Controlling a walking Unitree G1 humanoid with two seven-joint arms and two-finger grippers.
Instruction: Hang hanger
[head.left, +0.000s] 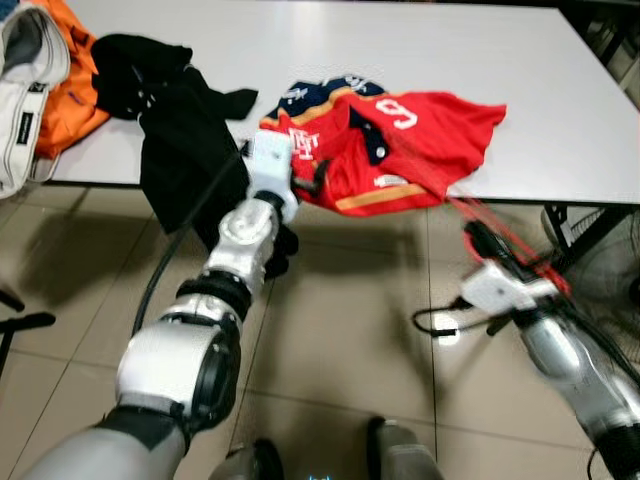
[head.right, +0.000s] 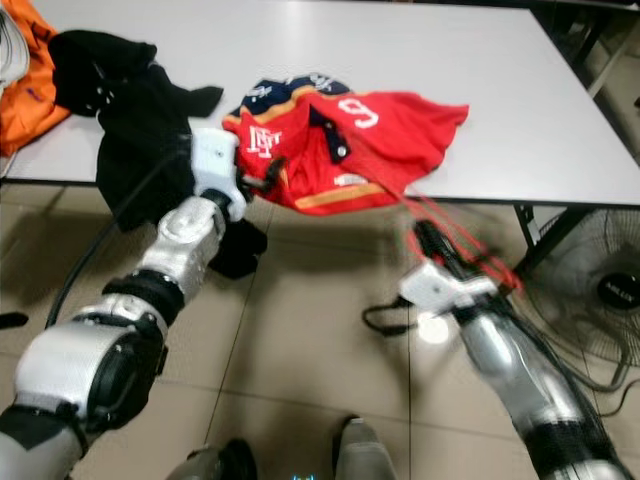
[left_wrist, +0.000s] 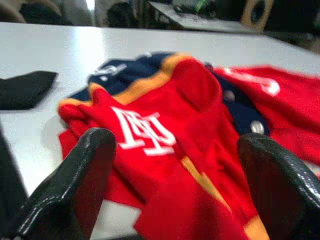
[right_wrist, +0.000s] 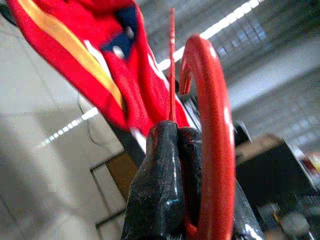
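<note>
A red polo shirt with a navy collar and orange trim lies crumpled at the front edge of the white table. My left gripper is at the shirt's left edge. Its fingers stand open, with the shirt just ahead of them and nothing held. My right gripper is below the table's front edge, right of the shirt. It is shut on a thin red hanger. In the right wrist view the black fingers pinch the wire beside the hanger's hook.
A black garment drapes over the table's front edge beside my left arm. Orange and white clothes lie at the far left. A floor fan and table legs stand at the right. A cable lies on the tiled floor.
</note>
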